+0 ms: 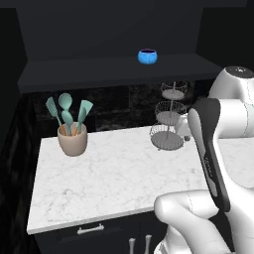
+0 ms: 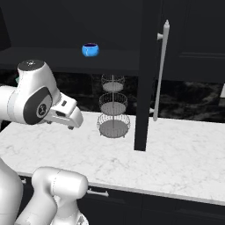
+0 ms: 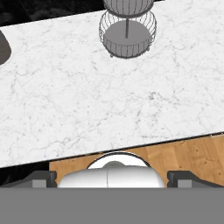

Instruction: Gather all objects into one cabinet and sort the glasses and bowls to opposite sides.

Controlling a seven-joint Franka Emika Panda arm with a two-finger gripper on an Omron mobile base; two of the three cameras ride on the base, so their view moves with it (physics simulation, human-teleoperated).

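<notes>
One blue glass (image 1: 147, 56) (image 2: 90, 49) stands upright on the long dark shelf of the black open cabinet (image 1: 99, 69) (image 2: 44, 57), right of the shelf's middle. My gripper (image 3: 112, 179) is open, with its two dark fingertips (image 3: 41, 178) far apart and nothing between them. It hangs over the front edge of the marble counter (image 3: 65, 100), well below the shelf and apart from the glass. My hand (image 2: 66, 113) points down and to the right, toward the counter. The bowl is out of view.
A three-tier wire stand (image 1: 168, 119) (image 2: 113, 107) (image 3: 127, 37) stands at the back of the counter. A beige pot of teal utensils (image 1: 72, 139) sits at the back left. A black upright panel (image 2: 145, 88) with a long silver handle (image 2: 160, 70) rises right of the stand. Wooden floor (image 3: 188, 153) lies below the counter edge.
</notes>
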